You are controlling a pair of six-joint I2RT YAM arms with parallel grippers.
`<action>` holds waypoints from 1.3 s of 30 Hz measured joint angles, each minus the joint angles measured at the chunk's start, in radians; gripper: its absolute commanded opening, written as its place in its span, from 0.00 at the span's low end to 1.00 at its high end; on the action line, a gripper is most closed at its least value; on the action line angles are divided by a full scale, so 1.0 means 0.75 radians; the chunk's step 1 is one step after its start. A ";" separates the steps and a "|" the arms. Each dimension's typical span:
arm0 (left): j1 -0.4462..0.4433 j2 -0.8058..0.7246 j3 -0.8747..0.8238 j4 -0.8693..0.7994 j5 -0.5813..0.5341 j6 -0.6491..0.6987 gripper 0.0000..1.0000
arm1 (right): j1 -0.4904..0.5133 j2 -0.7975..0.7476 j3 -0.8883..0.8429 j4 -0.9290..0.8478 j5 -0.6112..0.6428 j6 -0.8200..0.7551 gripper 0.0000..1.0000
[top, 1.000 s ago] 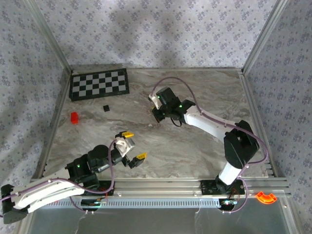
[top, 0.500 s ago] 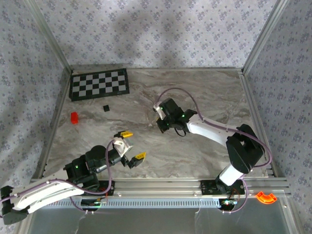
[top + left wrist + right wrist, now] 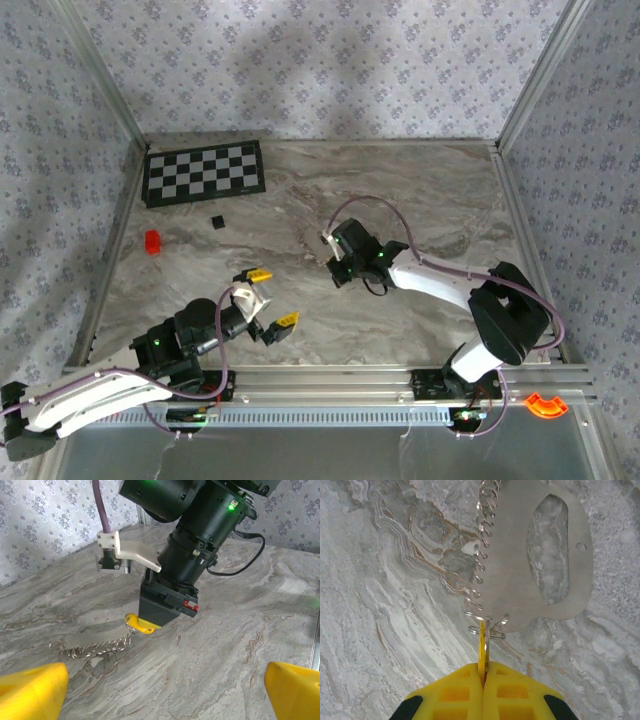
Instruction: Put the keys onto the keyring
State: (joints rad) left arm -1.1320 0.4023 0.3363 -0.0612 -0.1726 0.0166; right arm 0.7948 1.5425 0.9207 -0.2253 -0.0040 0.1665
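Holding key (image 3: 483,647) edge-on, right tool (image 3: 483,676) was clamped on it so tip met keyring (image 3: 494,631) just ahead, likely for threading. Left tool (image 3: 273,298) spread apart, empty.

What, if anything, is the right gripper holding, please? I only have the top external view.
Observer: On its own wrist camera the right gripper is shut on a thin yellow-and-silver key, held edge-on between the yellow fingertips.
Operator: Where is the keyring relative to that key?
Observer: Its end ring lies right at the key's protruding end. I cannot tell whether the key is threaded through it.
Operator: What lies near the rest of it?
Observer: The chain runs away from the gripper along the edge of a flat silver plate with an oval cut-out.
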 measured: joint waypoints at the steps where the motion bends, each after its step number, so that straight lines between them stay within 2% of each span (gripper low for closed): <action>1: 0.000 0.001 0.000 0.000 0.000 0.001 1.00 | 0.002 -0.001 -0.012 0.007 0.000 0.004 0.00; 29: 0.000 0.099 0.006 0.007 -0.001 -0.021 1.00 | 0.015 -0.161 -0.271 0.062 0.045 0.074 0.00; 39: 0.000 0.158 0.020 0.028 -0.001 -0.041 0.99 | 0.015 -0.203 -0.325 0.068 0.068 0.074 0.06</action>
State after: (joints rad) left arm -1.1320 0.5205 0.3511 -0.0399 -0.1730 -0.0139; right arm 0.8059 1.3903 0.6773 -0.1745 0.0467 0.2222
